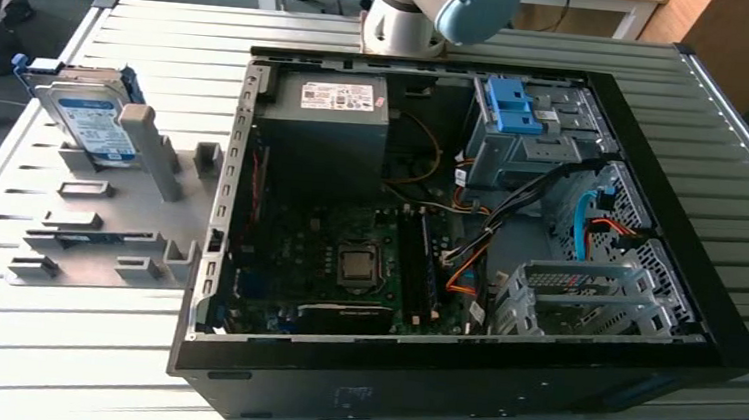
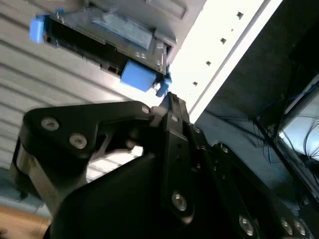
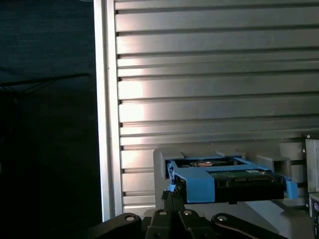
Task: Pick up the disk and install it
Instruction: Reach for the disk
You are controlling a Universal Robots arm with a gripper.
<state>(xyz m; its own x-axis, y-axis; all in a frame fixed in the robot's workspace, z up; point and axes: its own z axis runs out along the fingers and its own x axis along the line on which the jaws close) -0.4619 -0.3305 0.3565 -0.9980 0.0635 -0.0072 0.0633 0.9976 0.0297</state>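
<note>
The disk [image 1: 81,117] is a silver drive with a white-and-blue label in a blue carrier. It stands on edge in a slot of the grey fixture [image 1: 91,243], at the exterior view's left. Both wrist views show the disk [image 2: 107,37] [image 3: 229,181] some way beyond my black gripper [image 2: 169,99] [image 3: 173,196]. The fingers meet at their tips, shut, with nothing between them. The arm [image 1: 424,13] rises behind the far wall of the computer case.
An open black computer case [image 1: 689,295] lies in the middle of the slatted metal table [image 1: 56,345]. Inside it are a grey box with a white sticker [image 1: 322,116], a blue latch piece on a silver cage [image 1: 517,111], cables and a motherboard [image 1: 344,258].
</note>
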